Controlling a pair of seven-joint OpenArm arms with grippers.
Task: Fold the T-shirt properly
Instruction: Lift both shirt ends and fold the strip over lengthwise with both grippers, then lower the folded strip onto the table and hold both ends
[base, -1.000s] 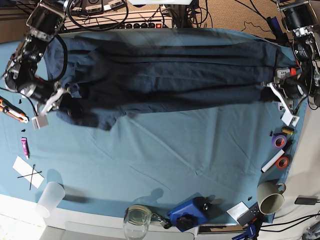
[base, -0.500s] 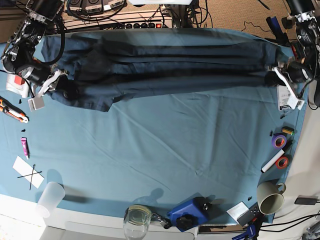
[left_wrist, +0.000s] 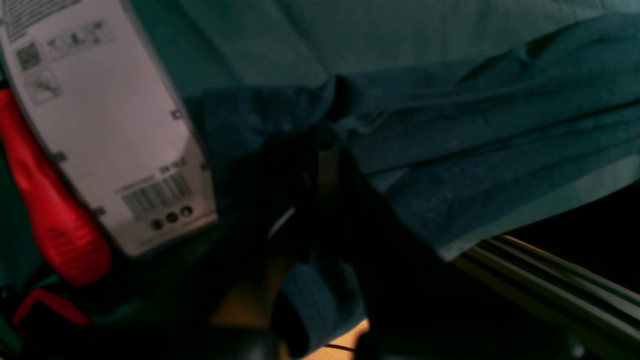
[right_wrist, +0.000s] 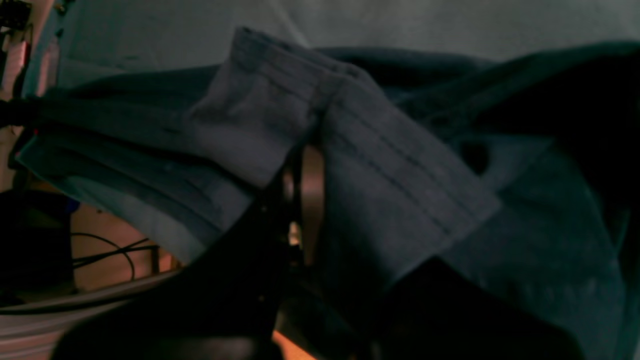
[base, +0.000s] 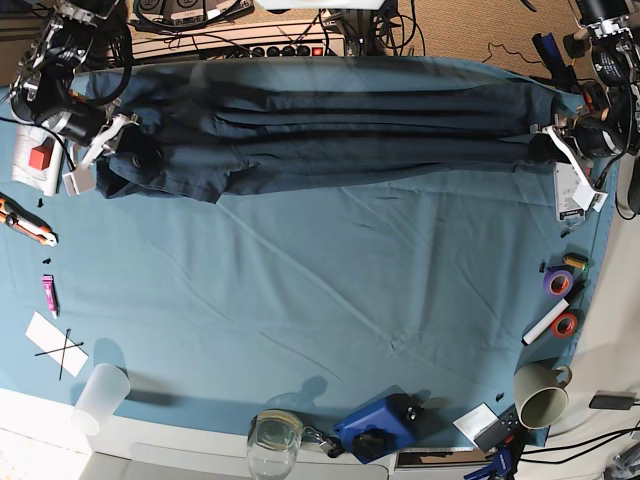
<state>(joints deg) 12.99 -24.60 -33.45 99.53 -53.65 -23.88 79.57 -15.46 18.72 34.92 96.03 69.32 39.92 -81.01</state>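
The dark navy T-shirt (base: 330, 135) is stretched taut in long pleats across the far side of the teal tablecloth (base: 320, 300), held between both arms. My right gripper (base: 122, 150) at the base view's left is shut on a hemmed sleeve of the T-shirt (right_wrist: 320, 135). At the base view's right, my left gripper (base: 545, 143) is shut on the T-shirt's (left_wrist: 450, 125) edge, with dark fabric bunched around the fingers (left_wrist: 320, 165). A loose flap hangs down at the shirt's left end (base: 190, 185).
A white barcoded card (left_wrist: 115, 125) and a red part (left_wrist: 55, 220) show beside the left gripper. Tape rolls (base: 557, 282), a beige mug (base: 541, 397), a blue tool (base: 375, 425), a glass (base: 275, 440), a plastic cup (base: 100, 397), an orange cutter (base: 25, 222) and cables at the back ring the cloth.
Both grippers have carried the stretched T-shirt toward the far edge of the table. The fabric lies flatter and higher in the base view, and the hanging flap has shrunk.
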